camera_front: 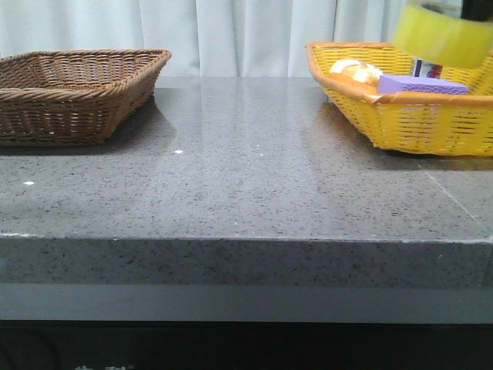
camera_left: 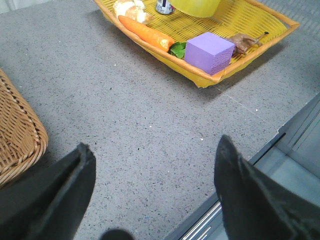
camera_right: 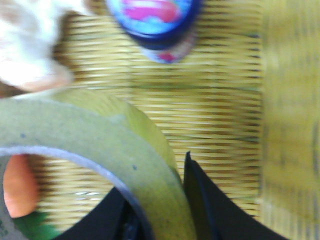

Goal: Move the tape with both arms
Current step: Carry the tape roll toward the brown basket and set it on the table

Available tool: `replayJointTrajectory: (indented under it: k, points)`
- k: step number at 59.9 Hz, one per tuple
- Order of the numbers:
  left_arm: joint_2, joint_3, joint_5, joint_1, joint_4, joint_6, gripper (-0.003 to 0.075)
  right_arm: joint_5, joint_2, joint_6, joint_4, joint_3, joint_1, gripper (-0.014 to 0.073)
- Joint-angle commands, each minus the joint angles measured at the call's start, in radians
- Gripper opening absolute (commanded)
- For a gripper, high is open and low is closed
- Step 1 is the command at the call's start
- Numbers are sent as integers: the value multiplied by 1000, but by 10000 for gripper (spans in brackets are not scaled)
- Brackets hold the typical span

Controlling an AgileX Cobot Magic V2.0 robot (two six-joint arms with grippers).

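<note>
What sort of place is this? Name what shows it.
Probably a staged robot test bench, not a home kitchen: a grey speckled stone counter backed by a plain white curtain, with a brown wicker basket and a yellow basket of assorted props.

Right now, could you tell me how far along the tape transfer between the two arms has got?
Done: the tape is off the yellow basket, raised above it. In hand: the right gripper holds the roll by its wall. Left: the handover. The left gripper hangs open and empty over the table beside the brown basket, which holds nothing visible.
</note>
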Motion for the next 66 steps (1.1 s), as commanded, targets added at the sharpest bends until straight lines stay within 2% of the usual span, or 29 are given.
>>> replayJointTrajectory:
  k: [1,11,20,38,52,66]
  points:
    - [-2,-30,-77,-9,-14,1,491,48,-107,1,29,-39,45,183]
    - [-2,-30,-77,-9,-14,1,491,48,-137,1,30,-39,153,183]
    - [-2,-30,-77,-9,-14,1,491,45,-138,1,30,-39,299,183]
    - [-2,-30,-77,-9,-14,1,491,-23,-112,0,-12,-35,512,183]
    - [-2,-30,-77,-9,-14,1,491,7,-42,0,-100,-35,587,183]
    - [-2,-30,-77,-9,-14,1,491,37,32,0,-152,-35,606,185]
